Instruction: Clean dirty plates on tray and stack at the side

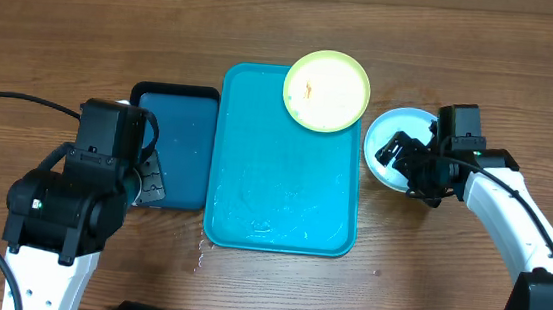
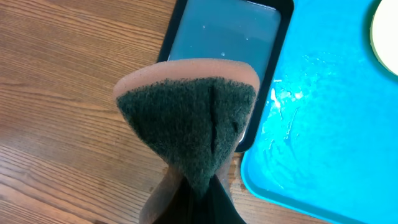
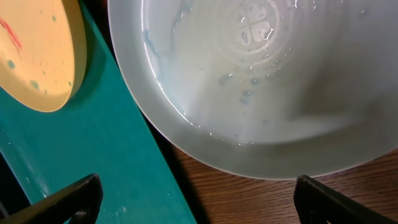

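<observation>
A lime-green plate (image 1: 326, 90) with small orange smears lies across the far right corner of the turquoise tray (image 1: 285, 176). A light-blue plate (image 1: 400, 121) lies wet on the table just right of the tray. My right gripper (image 1: 394, 153) hovers over its near edge, open and empty. In the right wrist view the fingers (image 3: 199, 202) straddle the blue plate's (image 3: 261, 81) rim, with the green plate (image 3: 37, 56) at left. My left gripper (image 2: 193, 205) is shut on a sponge (image 2: 186, 118) with a dark green scrub face. A second green plate is out of view.
A smaller dark-blue tray (image 1: 182, 147) with a black rim holds water left of the turquoise tray; it also shows in the left wrist view (image 2: 224, 37). The turquoise tray's floor (image 2: 329, 124) is wet. Bare wooden table lies along the front and back.
</observation>
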Motion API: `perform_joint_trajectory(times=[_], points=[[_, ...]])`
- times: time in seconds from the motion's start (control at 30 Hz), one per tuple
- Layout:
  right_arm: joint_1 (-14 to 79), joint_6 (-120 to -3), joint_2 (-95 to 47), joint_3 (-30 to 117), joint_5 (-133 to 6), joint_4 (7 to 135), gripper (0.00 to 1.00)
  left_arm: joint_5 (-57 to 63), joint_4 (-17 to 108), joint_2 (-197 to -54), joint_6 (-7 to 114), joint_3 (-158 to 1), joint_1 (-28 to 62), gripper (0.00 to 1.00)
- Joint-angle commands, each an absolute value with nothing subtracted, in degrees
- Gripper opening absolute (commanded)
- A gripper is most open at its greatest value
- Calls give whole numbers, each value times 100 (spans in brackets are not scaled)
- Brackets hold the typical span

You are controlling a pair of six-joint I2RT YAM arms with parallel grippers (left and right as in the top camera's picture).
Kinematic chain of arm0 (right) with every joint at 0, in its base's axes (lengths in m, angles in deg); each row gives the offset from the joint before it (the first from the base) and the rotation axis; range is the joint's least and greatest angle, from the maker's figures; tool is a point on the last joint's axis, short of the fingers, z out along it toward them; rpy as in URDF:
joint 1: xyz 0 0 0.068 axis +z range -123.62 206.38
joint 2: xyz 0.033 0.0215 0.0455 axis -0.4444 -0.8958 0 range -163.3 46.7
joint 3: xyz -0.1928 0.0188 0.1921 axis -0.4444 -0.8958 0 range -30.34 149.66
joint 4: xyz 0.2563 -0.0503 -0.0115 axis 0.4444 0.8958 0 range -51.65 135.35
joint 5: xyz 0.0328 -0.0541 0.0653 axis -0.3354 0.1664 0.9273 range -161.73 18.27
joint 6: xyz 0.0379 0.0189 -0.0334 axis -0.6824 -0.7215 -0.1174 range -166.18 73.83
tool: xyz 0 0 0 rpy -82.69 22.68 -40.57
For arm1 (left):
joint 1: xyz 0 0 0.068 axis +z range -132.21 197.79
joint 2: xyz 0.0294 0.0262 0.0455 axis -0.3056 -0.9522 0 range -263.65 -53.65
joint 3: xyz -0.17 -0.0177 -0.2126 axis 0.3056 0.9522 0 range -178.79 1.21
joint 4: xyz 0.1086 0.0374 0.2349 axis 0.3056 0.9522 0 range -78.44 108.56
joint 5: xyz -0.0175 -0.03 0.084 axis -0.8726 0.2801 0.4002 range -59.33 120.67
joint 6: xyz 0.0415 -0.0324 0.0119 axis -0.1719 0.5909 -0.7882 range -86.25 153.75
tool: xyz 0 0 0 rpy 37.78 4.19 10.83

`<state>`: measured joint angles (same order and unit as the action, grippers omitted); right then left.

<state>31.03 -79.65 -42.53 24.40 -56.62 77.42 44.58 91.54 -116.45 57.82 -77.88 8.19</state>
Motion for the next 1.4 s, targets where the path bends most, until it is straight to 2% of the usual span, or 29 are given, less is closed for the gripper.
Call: perform_joint_trajectory(times=[0.0, 1.37], points=[[3114, -7932, -4268, 2431, -5620, 7716, 100, 4412, 9119, -11665, 5820, -7764, 841, 4], [3114, -7934, -4268, 2431, -5620, 7716, 100, 4415, 8883, -11665, 5820, -7764, 841, 4]])
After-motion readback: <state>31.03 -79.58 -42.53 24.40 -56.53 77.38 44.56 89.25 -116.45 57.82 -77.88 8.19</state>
